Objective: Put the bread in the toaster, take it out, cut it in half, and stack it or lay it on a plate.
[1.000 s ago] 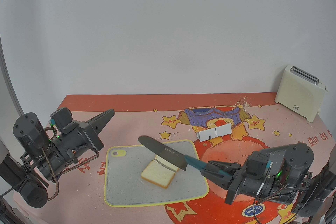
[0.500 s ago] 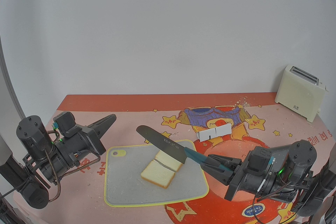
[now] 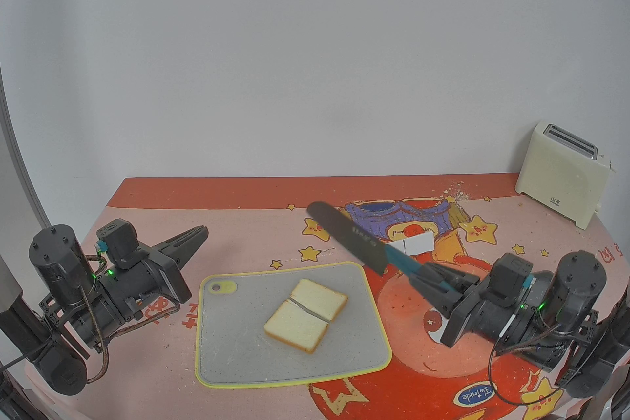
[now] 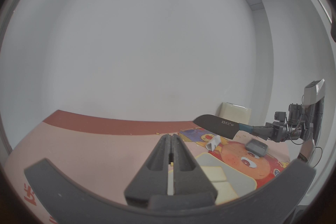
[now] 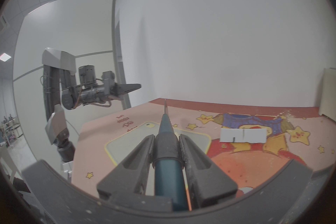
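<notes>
right gripper [image 3: 430, 275] clamping teal handle of dark-bladed kitchen knife [image 3: 351, 236]. blade hanging in air above pink cartoon-print table [image 3: 249, 224], just beyond far right corner of grey yellow-rimmed plastic cutting board [image 3: 243, 336], touching nothing. square white bread slice [image 3: 305, 315] lying on board, cut in two halves sitting side by side with thin gap between. left gripper [image 3: 193, 237] hovering left of board, fingers pressed together, gripping nothing. cream two-slot toaster [image 3: 564, 173] sitting at far right table corner, well apart from board.
</notes>
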`<state>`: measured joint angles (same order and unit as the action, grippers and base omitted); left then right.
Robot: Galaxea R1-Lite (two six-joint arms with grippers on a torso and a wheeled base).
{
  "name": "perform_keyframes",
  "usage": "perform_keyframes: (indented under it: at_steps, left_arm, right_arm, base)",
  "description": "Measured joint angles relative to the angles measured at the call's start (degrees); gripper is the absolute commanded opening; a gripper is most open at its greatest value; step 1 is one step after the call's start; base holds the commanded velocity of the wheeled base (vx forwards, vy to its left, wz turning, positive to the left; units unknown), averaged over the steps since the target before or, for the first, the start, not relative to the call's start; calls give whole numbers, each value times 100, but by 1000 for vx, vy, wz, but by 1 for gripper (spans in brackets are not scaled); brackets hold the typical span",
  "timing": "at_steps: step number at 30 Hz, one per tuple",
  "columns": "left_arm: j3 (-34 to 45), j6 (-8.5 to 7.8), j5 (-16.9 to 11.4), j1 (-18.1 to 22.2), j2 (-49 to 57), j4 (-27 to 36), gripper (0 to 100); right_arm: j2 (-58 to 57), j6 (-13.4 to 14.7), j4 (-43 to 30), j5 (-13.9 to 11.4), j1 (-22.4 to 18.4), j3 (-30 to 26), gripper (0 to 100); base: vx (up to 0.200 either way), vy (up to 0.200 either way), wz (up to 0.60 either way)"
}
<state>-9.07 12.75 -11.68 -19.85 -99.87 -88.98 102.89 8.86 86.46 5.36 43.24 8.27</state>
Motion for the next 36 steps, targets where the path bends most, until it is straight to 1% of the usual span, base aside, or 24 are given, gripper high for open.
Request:
perform_keyframes:
  at_steps: [3, 7, 10, 12, 15, 17, 20, 24, 28, 30, 34, 36]
  left_arm:
    - [48, -24, -2, 89, 23, 0, 0]
    - [56, -46, 0, 229, 85, 0, 0]
    - [-10, -49, -2, 445, 177, 0, 0]
    - [-51, -49, -4, 563, 262, -2, 0]
    - [-52, -55, -4, 627, 345, -2, 0]
    - [-43, -72, 0, 649, 375, -2, 0]
    - [-51, -79, 2, 664, 400, 2, 0]
    - [-68, -88, 11, 673, 419, -2, 0]
    - [-46, -85, 40, 677, 433, 0, 0]
    - [-40, -85, 55, 677, 436, 0, 0]
    - [-49, -85, 68, 677, 439, 2, 0]
    - [-74, -83, 73, 673, 439, 0, 0]
  right_arm:
    - [-99, -11, -67, 79, -322, 5, 0]
    - [-176, -35, -188, 119, -746, 9, 0]
    - [-204, -93, -282, 191, -1063, 20, 0]
    - [-228, -93, -295, 295, -1152, -37, 0]
    - [-300, -118, -278, 475, -1213, -171, 0]
    - [-374, -132, -260, 555, -1226, -218, 0]
    - [-527, -154, -297, 588, -1231, -257, 0]
    - [-691, -184, -319, 798, -1185, -301, 0]
    - [-802, -162, -322, 1005, -997, -339, 0]
    - [-844, -154, -324, 1069, -896, -352, 0]
    - [-895, -145, -324, 1092, -730, -363, 0]
    - [-896, -104, -330, 1143, -612, -364, 0]
  base:
    - [0, 0, 0]
    - [0, 0, 0]
    - [0, 0, 0]
    - [0, 0, 0]
    - [0, 0, 0]
    - [0, 0, 0]
    - [0, 0, 0]
    - [0, 0, 0]
    - [0, 0, 0]
    - [0, 0, 0]
    - [0, 0, 0]
    - [0, 0, 0]
